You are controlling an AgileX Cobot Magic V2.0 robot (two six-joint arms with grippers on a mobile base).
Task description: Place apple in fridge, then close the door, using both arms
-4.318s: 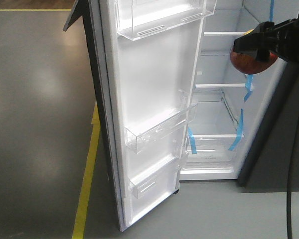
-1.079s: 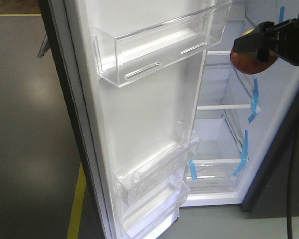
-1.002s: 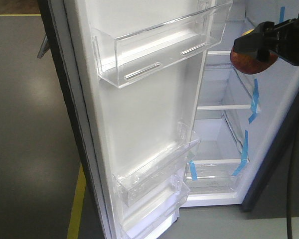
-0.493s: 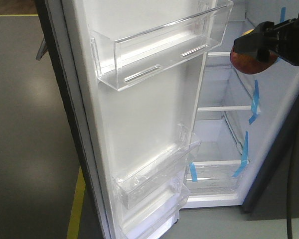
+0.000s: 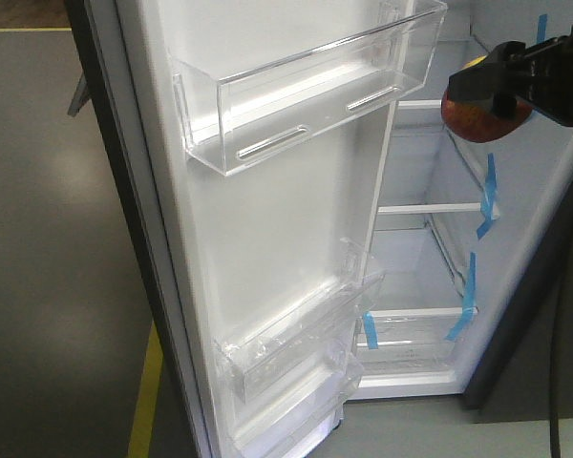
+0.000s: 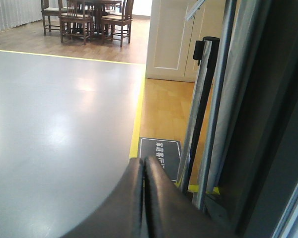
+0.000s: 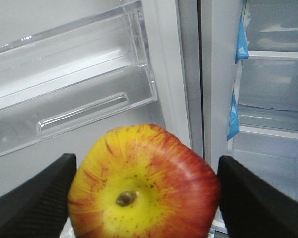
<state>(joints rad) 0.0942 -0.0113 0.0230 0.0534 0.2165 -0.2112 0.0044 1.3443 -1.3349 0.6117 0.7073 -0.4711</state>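
Observation:
The apple [image 7: 144, 183], red and yellow with its stem dimple facing the right wrist camera, sits between the two black fingers [image 7: 35, 198] of my right gripper [image 7: 144, 203], which is shut on it. In the front view the right gripper [image 5: 501, 95] holds the apple [image 5: 479, 122] high at the right, in front of the fridge's [image 5: 420, 248] open white interior. The door [image 5: 277, 239] stands open at the left, its clear bins facing me. My left gripper [image 6: 144, 166] is shut with nothing in it, beside the door's dark outer side [image 6: 268, 124].
Glass shelves and blue tape strips [image 5: 487, 191] line the fridge interior. A clear door bin [image 5: 306, 91] juts out near the apple's height. A yellow floor line [image 5: 143, 401], a black post [image 6: 201, 99] and a floor sign [image 6: 159, 153] lie left of the door.
The whole view has come nearer the fridge, so the door now fills more of the picture. The right gripper keeps its hold on the apple at the same place in view.

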